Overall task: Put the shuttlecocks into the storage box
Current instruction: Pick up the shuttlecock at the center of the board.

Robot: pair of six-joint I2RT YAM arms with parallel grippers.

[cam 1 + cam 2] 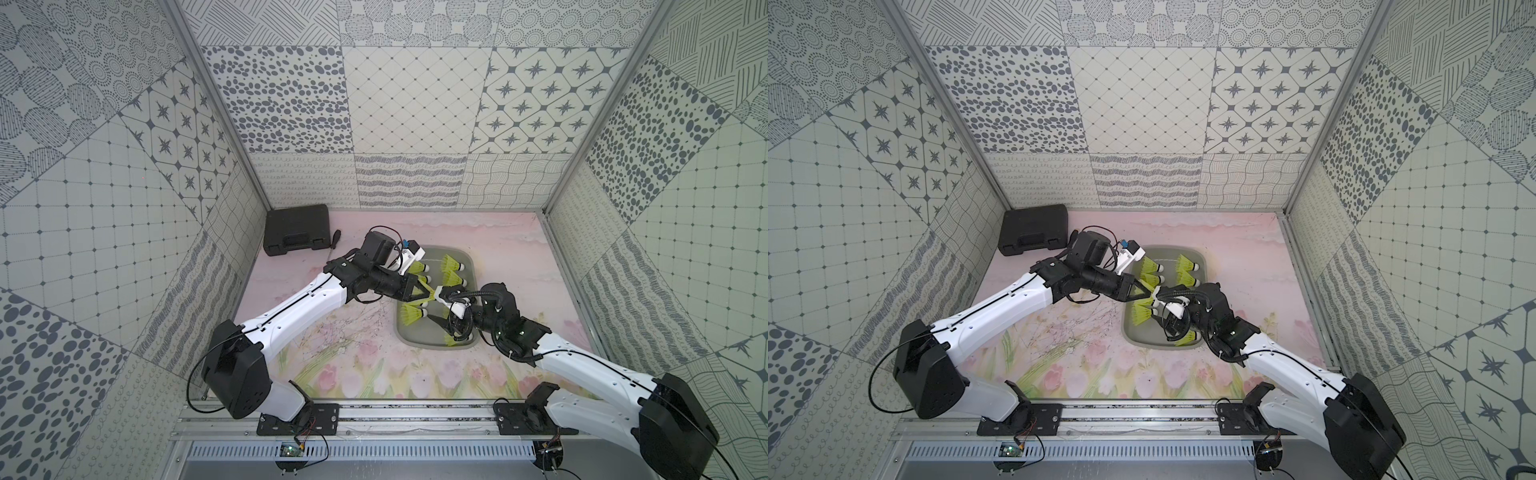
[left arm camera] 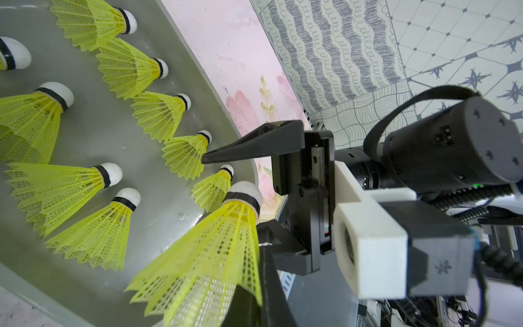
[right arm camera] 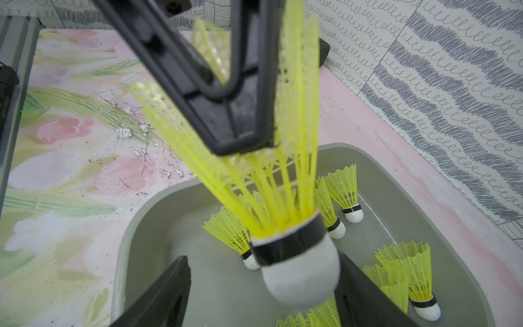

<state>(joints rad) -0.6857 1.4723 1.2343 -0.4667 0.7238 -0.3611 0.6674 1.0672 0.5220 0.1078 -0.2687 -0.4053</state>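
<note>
Glossy plastic storage box [image 3: 124, 254], plastic-mesh shuttlecock [image 3: 283, 215]

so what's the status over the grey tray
left fingers shut on skirt of neon-yellow plastic shuttlecock above shallow grey plastic tray. right fingers open either side of its white tip. nothing blocking.

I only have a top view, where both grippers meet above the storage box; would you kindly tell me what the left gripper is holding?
Observer: In the right wrist view, the left gripper is shut on a shuttlecock by its yellow skirt, above the storage box.
Operator: Thank you. Where are the right gripper's jaws?
Observer: The right gripper is open, with its jaws on either side of the white tip.
Operator: How full is the box?
Observer: The left wrist view shows nine other shuttlecocks lying in it.
</note>
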